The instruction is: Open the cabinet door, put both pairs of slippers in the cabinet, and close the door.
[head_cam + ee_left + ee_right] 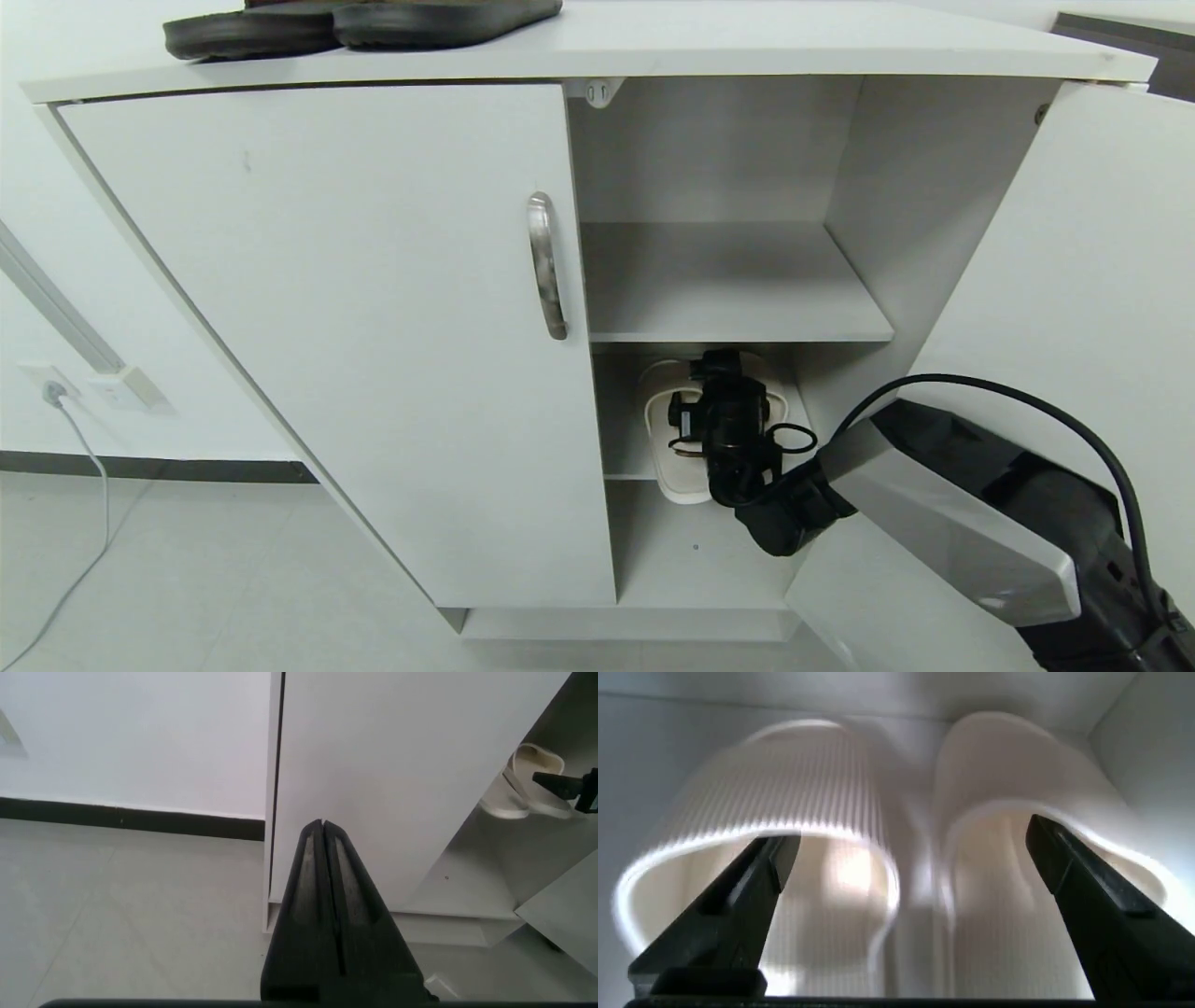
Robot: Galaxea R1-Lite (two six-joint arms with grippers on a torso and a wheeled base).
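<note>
Inside the lower shelf space of a white laminate two-door cabinet point(308, 327), the right gripper point(908, 838) hovers with its black fingers spread wide over a pair of cream ribbed rubber slippers point(670, 448). The slippers lie side by side on the shelf with their heels toward the opening. One heel appears to overhang the shelf's front edge.

The risk is a snag on the way out. A finger or the looped black cable at the wrist could catch a strap and drag a slipper off that edge onto the floor. The arm also lies close to the open right-hand door point(1074, 280) and could knock it.

The left gripper point(322, 835) hangs low beside the closed left door, its fingers pressed together. A pair of dark rubber slippers point(355, 23) waits on the cabinet top, not yet stowed.

Whether the spread fingers touch the cream pair cannot be told. The wrist hides much of that pair from the head camera, and the frame edge cuts off the dark pair.
</note>
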